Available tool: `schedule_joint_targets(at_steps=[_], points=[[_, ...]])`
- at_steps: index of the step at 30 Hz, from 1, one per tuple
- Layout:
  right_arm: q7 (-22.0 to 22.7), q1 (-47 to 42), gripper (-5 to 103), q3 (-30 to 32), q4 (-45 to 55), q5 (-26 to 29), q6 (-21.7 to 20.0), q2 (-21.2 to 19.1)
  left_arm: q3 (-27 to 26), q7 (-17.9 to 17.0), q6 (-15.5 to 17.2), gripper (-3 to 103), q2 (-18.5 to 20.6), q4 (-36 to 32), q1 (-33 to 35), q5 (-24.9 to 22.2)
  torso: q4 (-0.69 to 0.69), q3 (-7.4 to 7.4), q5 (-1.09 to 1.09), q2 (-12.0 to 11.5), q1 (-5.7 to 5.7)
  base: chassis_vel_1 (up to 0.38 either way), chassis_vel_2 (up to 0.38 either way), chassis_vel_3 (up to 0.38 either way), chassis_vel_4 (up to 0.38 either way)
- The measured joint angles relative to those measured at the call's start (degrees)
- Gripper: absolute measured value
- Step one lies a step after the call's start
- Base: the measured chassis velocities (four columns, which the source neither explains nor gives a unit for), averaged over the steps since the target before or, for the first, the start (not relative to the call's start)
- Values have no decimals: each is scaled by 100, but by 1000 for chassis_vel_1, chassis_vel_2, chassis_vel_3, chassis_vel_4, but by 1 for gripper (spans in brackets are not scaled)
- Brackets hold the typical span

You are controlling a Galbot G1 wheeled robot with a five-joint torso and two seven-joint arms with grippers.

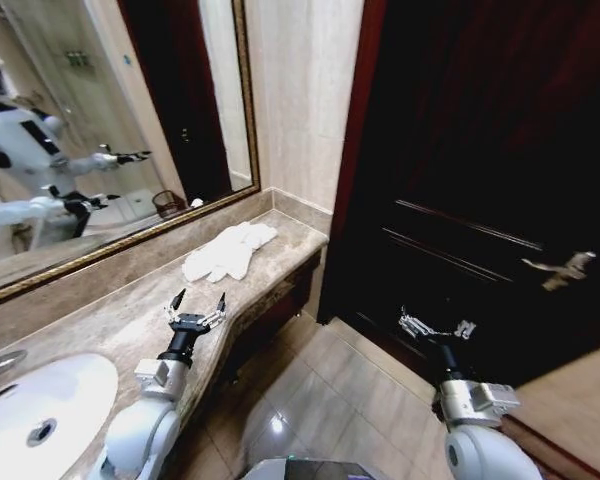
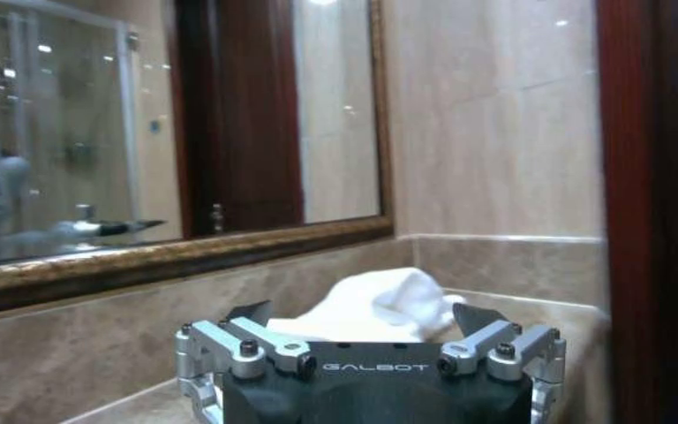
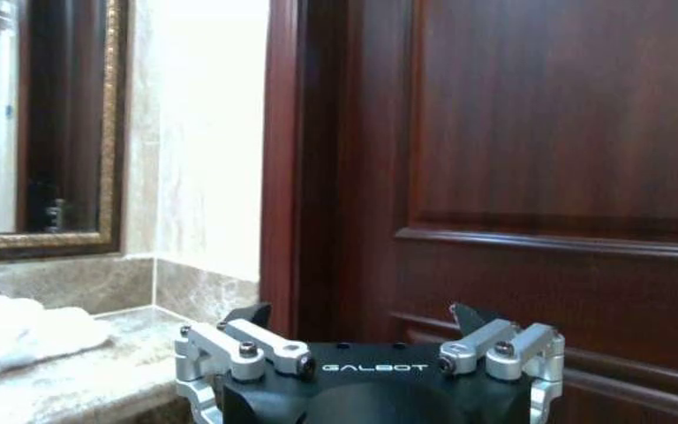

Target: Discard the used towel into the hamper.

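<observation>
White towel on veined beige marble counter, dark reddish door.

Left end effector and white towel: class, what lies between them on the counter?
Bare marble counter, head view: the open left end effector hangs short of the white towel.

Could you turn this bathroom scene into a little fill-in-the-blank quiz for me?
1. The white towel lies crumpled on the marble ____.
2. The left gripper hovers over the counter with its fingers ____.
3. The right gripper is held out in front of a dark wooden ____.
4. At the counter's near end sits a white ____.

Missing words: counter; open; door; sink
</observation>
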Motion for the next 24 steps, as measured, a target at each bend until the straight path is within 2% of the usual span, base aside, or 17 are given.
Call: schedule_joint_targets(at_steps=[6, 14, 17, 18, 20, 21, 24], points=[[-4, 28, 100, -15, -5, 3, -24, -8, 7, -84, 69, 100, -10, 8, -6, 39, -5, 1, 2, -1, 3, -55, 55, 55, -48], [-29, 42, 100, -18, -29, 3, -34, -26, 27, -366, 580, 100, 45, 12, -190, 53, -2, 0, 1, 0, -3, 0, 0, 0, 0], [-40, 36, 100, -2, -40, 3, -34, -40, 74, -464, 1031, 100, 198, 8, -544, -142, -2, 0, 1, 0, -2, 0, 0, 0, 0], [-40, 36, 100, -2, -40, 3, -34, -40, 74, -464, 1031, 100, 198, 8, -544, -142, -2, 0, 1, 0, -2, 0, 0, 0, 0], [-43, 32, 100, 18, -41, 3, -34, -44, 108, -495, 1423, 100, 390, -33, -938, -495, -1, 0, 1, 0, 0, 0, 0, 0, 0], [-43, 32, 100, 18, -41, 3, -34, -44, 108, -495, 1423, 100, 390, -33, -938, -495, -1, 0, 1, 0, 0, 0, 0, 0, 0], [-44, 16, 100, 39, -41, 4, -32, -52, 159, -504, 1951, 100, 750, -2, -1520, -1182, -4, 1, 2, 0, 1, 0, 0, 0, 0]])
